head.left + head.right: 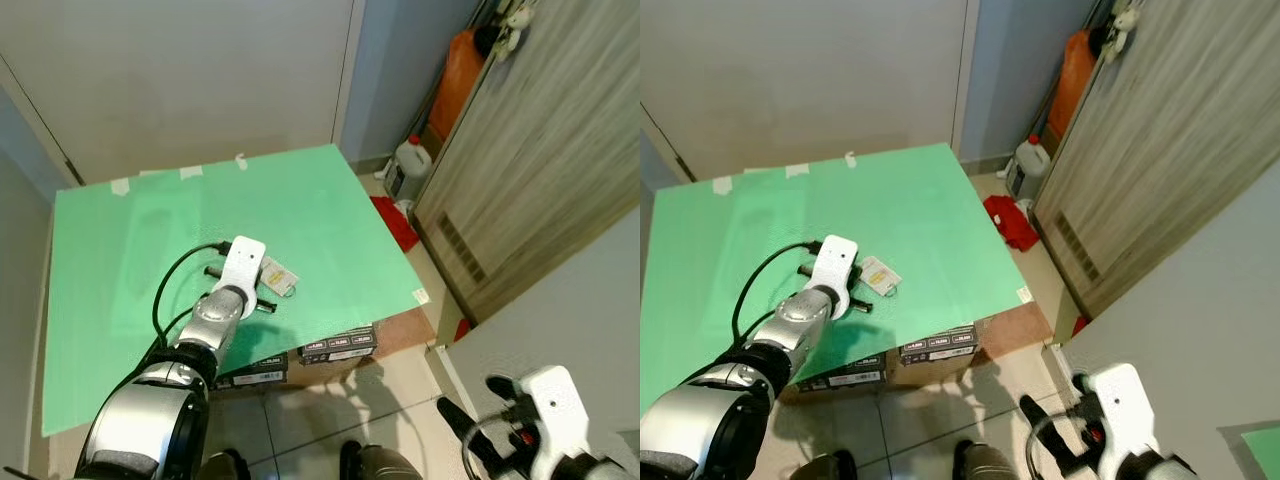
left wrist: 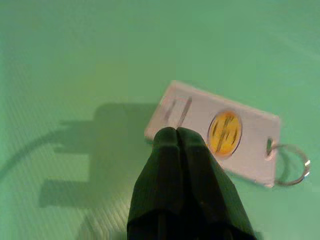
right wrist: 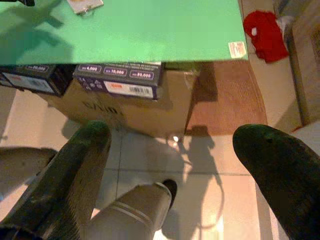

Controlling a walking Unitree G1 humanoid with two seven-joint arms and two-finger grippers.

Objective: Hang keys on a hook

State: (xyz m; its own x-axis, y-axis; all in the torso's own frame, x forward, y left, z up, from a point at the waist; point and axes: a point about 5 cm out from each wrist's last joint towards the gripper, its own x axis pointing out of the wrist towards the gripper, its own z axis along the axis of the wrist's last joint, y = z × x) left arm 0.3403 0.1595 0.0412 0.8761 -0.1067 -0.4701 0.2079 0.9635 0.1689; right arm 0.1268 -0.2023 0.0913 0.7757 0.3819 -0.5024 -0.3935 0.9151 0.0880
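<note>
Closed left hand hovered just short of the key tag, lying lengthwise toward four o'clock.

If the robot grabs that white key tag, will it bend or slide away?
The tag looks like a flat, hard card, so it probably stays stiff. It lies flat on the smooth green sheet, so it may skid if the left gripper, shut right at its edge, pushes it. The thin ring at one end will likely dangle once lifted.
</note>
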